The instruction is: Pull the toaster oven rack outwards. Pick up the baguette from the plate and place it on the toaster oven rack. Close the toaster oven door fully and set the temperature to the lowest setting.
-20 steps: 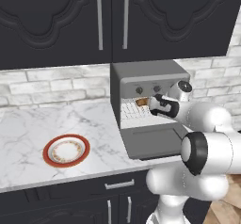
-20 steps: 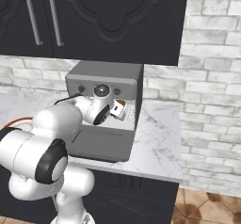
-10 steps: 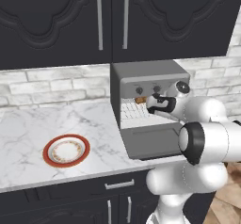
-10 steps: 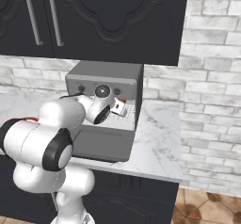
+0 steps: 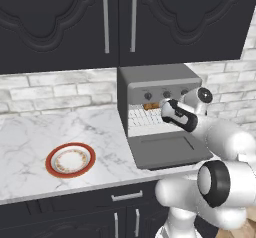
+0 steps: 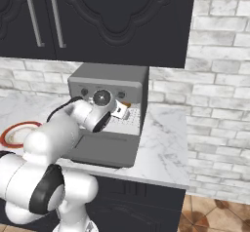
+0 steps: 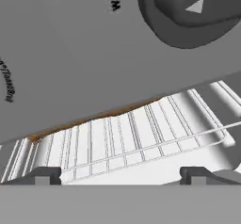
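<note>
Shifted since a second ago: the arm has drawn its hand back from the toaster oven (image 5: 152, 89), the gripper (image 7: 120, 175) now close before the knob panel, fingertips (image 7: 43, 175) parted wide and holding nothing. Toaster oven door (image 5: 169, 150) lies dropped flat, well below the hand; toaster oven rack (image 7: 127, 140) sits just under the panel edge with the baguette (image 5: 152, 105) lying crosswise on it, long axis along the opening. Plate (image 5: 70, 159) stands bare on the counter, well to the left; one knob (image 7: 190, 11) is nearest, above the fingers.
</note>
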Controlling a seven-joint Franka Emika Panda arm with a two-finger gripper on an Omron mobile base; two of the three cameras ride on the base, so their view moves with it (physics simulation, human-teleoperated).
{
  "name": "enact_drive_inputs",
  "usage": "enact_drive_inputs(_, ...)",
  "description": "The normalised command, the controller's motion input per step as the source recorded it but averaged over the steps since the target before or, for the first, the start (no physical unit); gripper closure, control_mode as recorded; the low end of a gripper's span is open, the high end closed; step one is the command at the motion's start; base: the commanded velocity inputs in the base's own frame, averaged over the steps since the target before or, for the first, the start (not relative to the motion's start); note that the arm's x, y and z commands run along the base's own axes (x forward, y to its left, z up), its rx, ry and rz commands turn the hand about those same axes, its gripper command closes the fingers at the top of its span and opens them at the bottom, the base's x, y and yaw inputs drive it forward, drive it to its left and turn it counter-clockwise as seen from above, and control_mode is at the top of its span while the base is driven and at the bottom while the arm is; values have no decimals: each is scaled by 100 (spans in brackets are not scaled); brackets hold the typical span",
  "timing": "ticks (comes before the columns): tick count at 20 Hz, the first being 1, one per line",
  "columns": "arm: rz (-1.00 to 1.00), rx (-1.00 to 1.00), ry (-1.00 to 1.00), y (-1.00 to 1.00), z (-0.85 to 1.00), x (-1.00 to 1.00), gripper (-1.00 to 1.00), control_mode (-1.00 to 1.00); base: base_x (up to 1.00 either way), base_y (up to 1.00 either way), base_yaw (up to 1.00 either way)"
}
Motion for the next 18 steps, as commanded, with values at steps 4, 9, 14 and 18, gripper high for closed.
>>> enact_drive_inputs(4, 0, 6, 0, -25, 69, -61, -100, -100, 0, 0, 0)
enact_drive_inputs(9, 0, 3, 11, -57, 67, -47, -100, -100, 0, 0, 0)
enact_drive_inputs(14, 0, 5, 22, -97, 26, -18, -100, -100, 0, 0, 0)
enact_drive_inputs(18, 0, 23, 3, -73, 0, -49, -100, -100, 0, 0, 0)
